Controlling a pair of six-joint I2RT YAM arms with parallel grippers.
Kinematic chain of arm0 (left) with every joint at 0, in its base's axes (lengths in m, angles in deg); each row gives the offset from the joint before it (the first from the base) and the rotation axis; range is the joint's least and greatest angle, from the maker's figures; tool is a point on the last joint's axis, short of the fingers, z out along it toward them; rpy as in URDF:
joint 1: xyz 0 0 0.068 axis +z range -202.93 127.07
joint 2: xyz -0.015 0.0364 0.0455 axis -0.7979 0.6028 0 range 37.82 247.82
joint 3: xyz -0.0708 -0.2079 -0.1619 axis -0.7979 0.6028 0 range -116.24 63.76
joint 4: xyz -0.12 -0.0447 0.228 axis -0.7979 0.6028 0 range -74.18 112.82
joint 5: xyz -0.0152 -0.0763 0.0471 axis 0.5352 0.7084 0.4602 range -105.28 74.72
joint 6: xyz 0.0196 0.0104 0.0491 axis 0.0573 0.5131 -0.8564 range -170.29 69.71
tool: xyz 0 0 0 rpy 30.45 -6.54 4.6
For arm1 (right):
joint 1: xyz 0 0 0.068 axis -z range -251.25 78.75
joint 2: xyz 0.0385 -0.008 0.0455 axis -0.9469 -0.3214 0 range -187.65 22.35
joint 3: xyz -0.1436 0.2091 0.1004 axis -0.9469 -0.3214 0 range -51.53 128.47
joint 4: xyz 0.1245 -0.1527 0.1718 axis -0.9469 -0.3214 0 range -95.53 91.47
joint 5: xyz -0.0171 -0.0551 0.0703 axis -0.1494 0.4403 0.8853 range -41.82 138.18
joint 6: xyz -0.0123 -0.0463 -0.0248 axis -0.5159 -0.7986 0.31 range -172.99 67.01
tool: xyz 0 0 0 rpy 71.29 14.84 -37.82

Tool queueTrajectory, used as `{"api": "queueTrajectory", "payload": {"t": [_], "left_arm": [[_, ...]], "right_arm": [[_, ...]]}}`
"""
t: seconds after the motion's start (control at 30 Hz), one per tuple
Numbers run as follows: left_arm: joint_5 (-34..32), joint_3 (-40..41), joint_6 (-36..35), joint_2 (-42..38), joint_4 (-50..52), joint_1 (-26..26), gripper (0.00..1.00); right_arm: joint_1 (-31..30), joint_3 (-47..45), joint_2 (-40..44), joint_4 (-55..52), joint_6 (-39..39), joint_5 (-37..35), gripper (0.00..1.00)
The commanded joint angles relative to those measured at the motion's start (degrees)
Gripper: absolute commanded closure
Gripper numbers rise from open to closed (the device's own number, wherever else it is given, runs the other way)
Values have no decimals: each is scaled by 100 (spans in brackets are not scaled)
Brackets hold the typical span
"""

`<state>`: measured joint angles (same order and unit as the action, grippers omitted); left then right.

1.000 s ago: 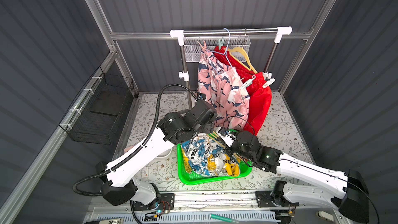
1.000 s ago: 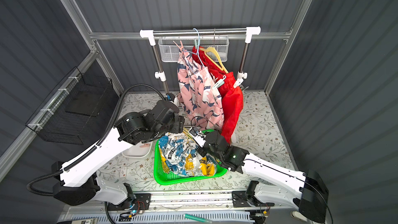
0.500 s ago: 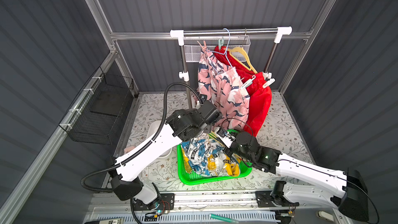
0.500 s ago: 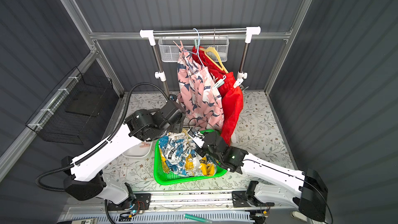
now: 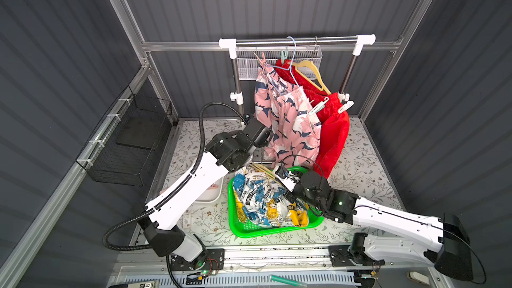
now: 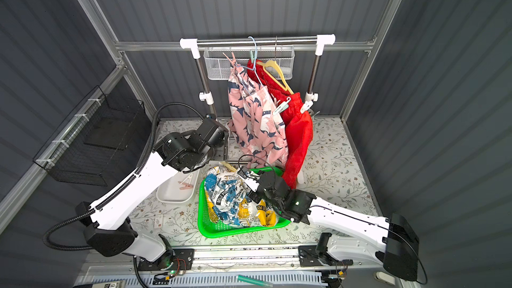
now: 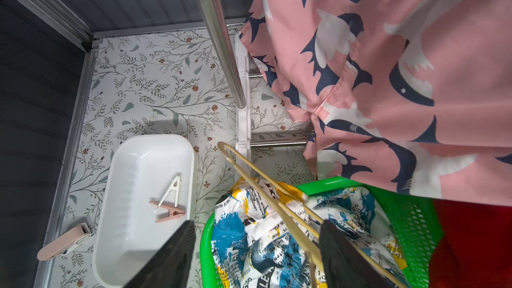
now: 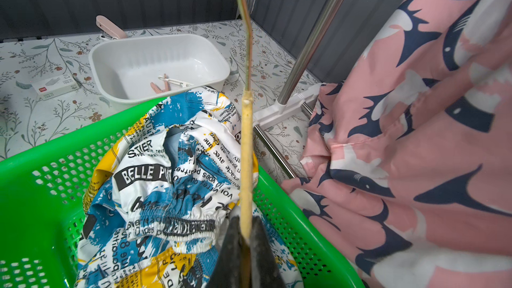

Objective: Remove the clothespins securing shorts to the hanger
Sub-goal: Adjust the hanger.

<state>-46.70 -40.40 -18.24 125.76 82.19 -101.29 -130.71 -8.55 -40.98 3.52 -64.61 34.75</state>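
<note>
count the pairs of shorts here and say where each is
3. The pink bird-print shorts and the red shorts hang from the rail; the white yellow-blue print shorts lie crumpled in the green basket. More could hide behind the hanging pairs.

Bright even light from above; soft shadow on tabletop [image 7: 155, 98]; wide-angle stretch at top-view edges; wrist-view foregrounds soft.

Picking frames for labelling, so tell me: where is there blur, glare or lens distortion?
Left wrist view: black jaws near the lens are blurred; the white plastic tub has a sheen; a soft shadow falls on the floral mat. Right wrist view: jaws soft, the white yellow-blue printed shorts sharp. Both top views: even light, aluminium frame posts splay outward, wide-angle.
</note>
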Motion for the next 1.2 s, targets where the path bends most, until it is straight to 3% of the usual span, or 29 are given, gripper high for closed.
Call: {"api": "queueTrajectory", "payload": {"t": [0.0, 0.37, 0.83, 1.17], "left_arm": [[-32, -97, -126, 112, 24, 112, 28], [37, -208, -253, -144, 114, 351, 25], [2000, 607, 133, -788, -791, 1490, 22], [3826, 1914, 1398, -1413, -2610, 2411, 23]], "right_arm": [[-27, 139, 66, 55, -1, -81, 100], [-27, 138, 127, 93, 3, -51, 100], [-19, 136, 913, 143, 247, 333, 100], [136, -9, 1097, 370, 701, 743, 100]]}}
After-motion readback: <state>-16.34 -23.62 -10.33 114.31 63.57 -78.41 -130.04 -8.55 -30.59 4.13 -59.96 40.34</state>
